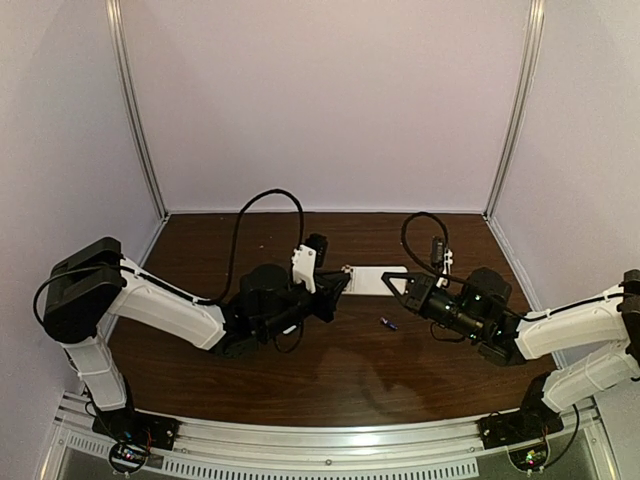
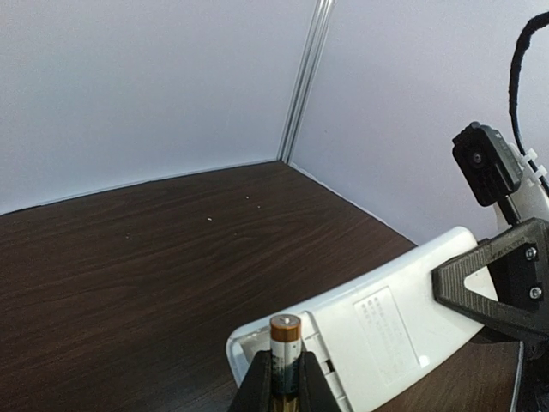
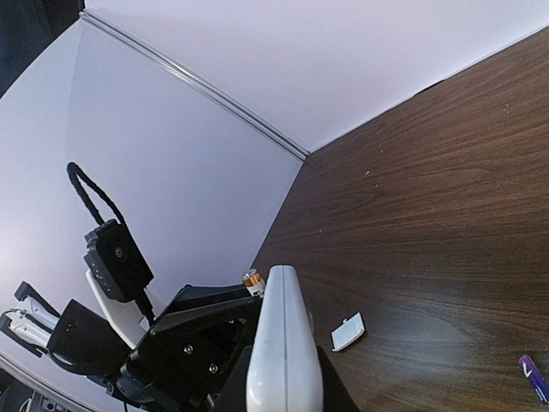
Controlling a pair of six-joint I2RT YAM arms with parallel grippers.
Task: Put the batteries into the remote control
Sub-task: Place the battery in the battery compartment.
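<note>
Dark wood table [image 1: 330,370], blue-purple battery [image 1: 387,322] lying on it; small white flat piece [image 3: 348,331] apart

Your light's soft and even, looks overhead. The dark table [image 1: 330,385] barely shows shadows, the front rail [image 1: 330,440] glares white, and your top view bows at the edges.

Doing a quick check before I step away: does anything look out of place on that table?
Two loose bits: a dark blue-purple battery lies alone on the table, and a small white flat piece, maybe the battery cover, lies near the held remote. Nothing looks damaged.
</note>
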